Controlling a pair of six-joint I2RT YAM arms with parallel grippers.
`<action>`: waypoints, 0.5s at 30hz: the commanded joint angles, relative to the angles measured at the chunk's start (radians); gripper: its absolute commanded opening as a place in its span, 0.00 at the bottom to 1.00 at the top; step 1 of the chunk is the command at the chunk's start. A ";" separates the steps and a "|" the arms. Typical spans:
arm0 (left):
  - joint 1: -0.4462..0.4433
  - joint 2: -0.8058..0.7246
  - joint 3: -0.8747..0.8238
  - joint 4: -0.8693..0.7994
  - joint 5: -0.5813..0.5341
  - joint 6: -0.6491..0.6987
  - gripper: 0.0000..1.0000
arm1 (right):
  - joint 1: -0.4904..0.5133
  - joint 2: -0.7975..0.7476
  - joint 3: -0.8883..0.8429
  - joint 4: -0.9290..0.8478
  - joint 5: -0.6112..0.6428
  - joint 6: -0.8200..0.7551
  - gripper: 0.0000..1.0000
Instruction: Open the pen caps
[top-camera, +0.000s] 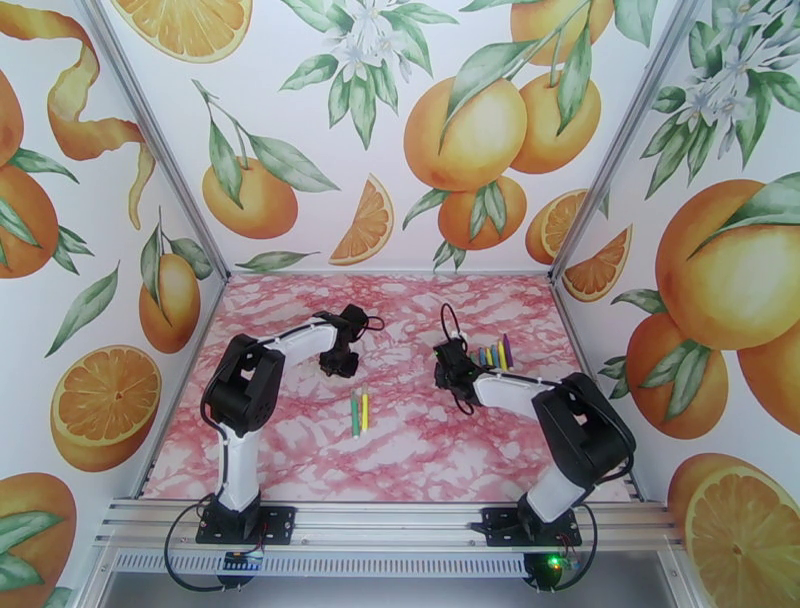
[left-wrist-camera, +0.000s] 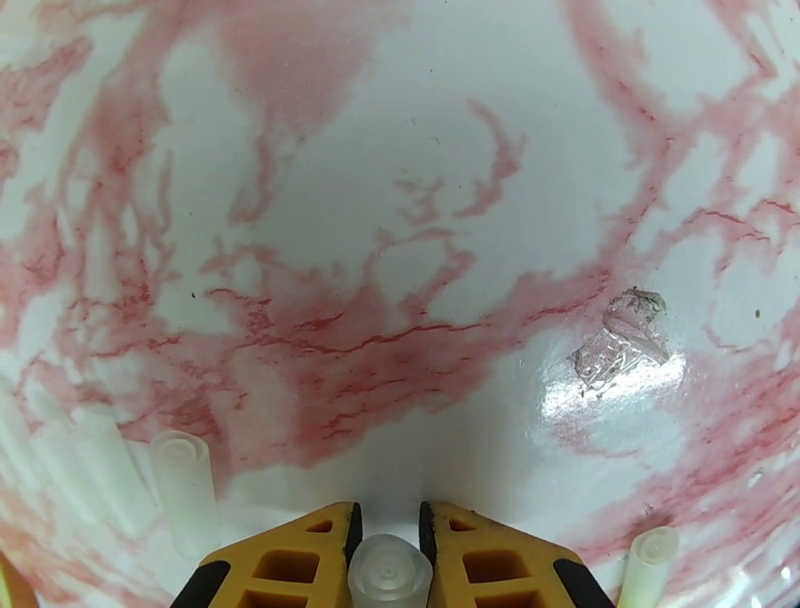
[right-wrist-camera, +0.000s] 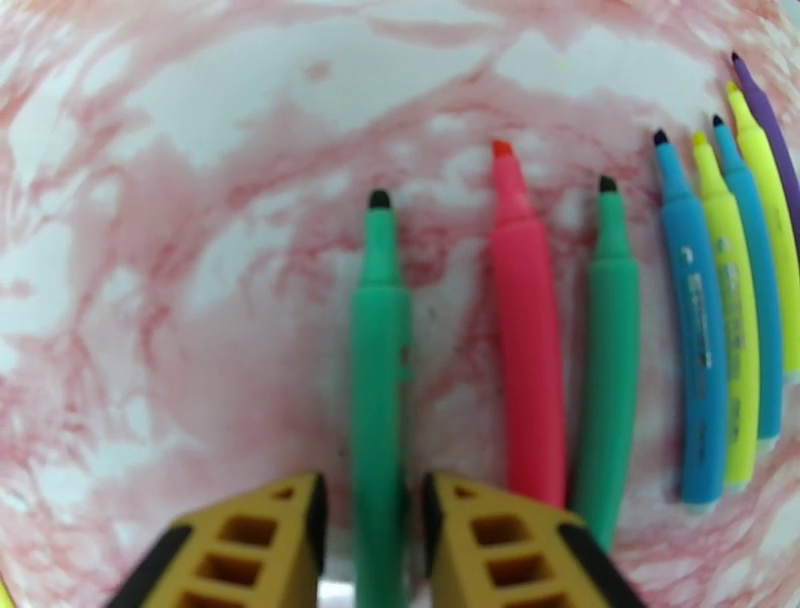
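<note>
Pink-veined marble covers the table (top-camera: 300, 450), walled in by orange-print panels. Left end effector (left-wrist-camera: 388, 515) has its fingers pressed to both sides of a clear cap (left-wrist-camera: 390, 575), and more loose caps (left-wrist-camera: 185, 490) lie just beside it. Right end effector (right-wrist-camera: 375, 520) stands apart, straddling a green pen (right-wrist-camera: 380, 380) with a gap on each side; the other pens (right-wrist-camera: 528, 350) lie in a row alongside, tips bare. A central pair of pens (top-camera: 358, 412) lies close to the left end effector, too small to tell if capped. The caps look light, hard and smooth, so probably slippery. Pinch each across its middle, hold the barrel near the joint, and pull straight.
</note>
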 joint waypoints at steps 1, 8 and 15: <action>-0.004 0.002 0.034 -0.012 -0.018 0.017 0.26 | -0.009 -0.042 0.011 -0.018 -0.010 -0.011 0.35; -0.005 -0.025 0.044 -0.014 -0.024 0.028 0.30 | -0.009 -0.077 0.009 -0.025 -0.028 -0.028 0.38; -0.006 -0.089 0.034 0.029 -0.035 0.018 0.30 | -0.008 -0.128 -0.011 0.016 -0.108 -0.078 0.39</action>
